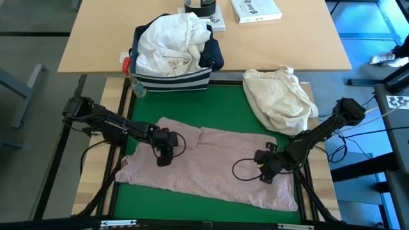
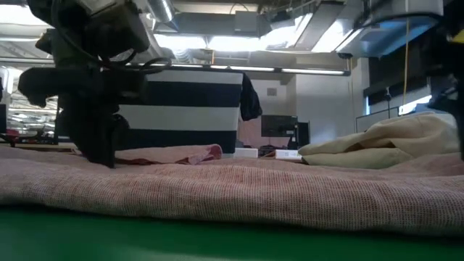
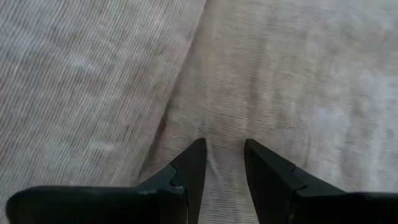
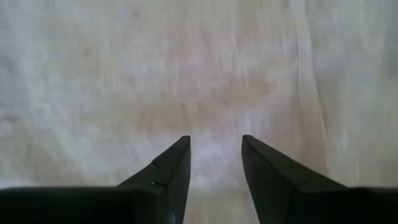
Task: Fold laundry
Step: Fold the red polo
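Left gripper [image 1: 165, 158]: your jaws sit slightly apart on the pale pink top [image 1: 211, 169].
Right gripper [image 1: 265, 174]: your jaws likewise apart, hovering over its right side.

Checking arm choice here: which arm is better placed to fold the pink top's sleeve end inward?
Probably left. The left gripper hovers, fingers parted, over the pale pink top near its sleeve end; the right gripper is over the opposite half.

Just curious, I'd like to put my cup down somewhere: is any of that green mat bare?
Bare green mat lies between the striped bin and the pink top, left of the cream bundle. A second strip runs along the front edge below the top. The middle is crowded: the left pincer and right pincer are at the top.
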